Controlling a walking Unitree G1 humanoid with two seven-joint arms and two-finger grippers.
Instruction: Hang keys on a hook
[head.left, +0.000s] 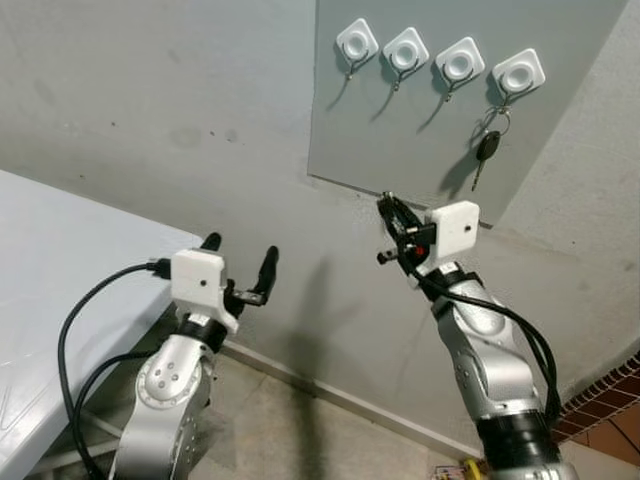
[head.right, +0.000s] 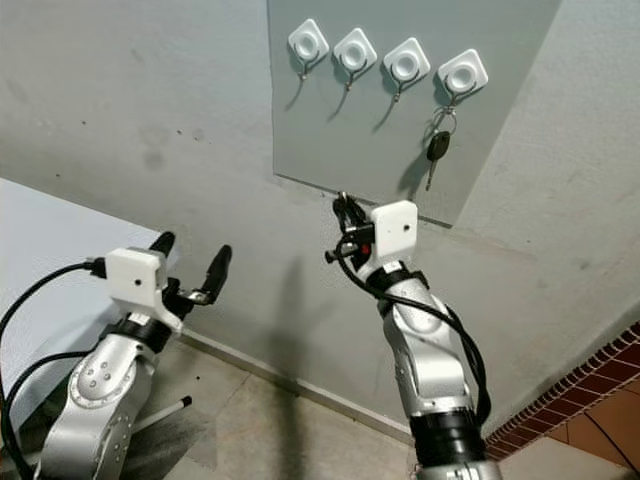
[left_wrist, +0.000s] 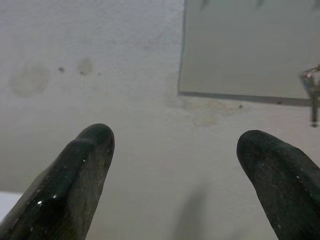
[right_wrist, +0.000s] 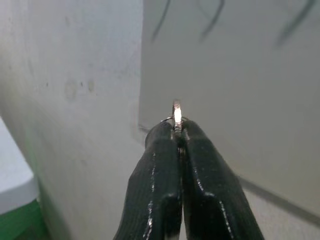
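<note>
A grey board (head.left: 400, 140) on the wall carries a row of white hooks (head.left: 406, 50). From the rightmost hook (head.left: 518, 72) hangs a black-headed key (head.left: 487, 148) on a ring. My right gripper (head.left: 386, 205) is raised just below the board's lower edge, under the middle hooks. It is shut on a thin metal key ring (right_wrist: 176, 112) that pokes out between its fingertips (right_wrist: 162, 137); anything hanging from the ring is hidden. Lower down on the left, my left gripper (head.left: 240, 250) points at the bare wall, open and holding nothing, its fingers (left_wrist: 85, 165) spread wide.
A white table (head.left: 60, 260) stands at the left against the wall. A skirting line runs along the base of the wall above the tiled floor (head.left: 300, 430). A strip of brick (head.left: 610, 395) shows at the lower right.
</note>
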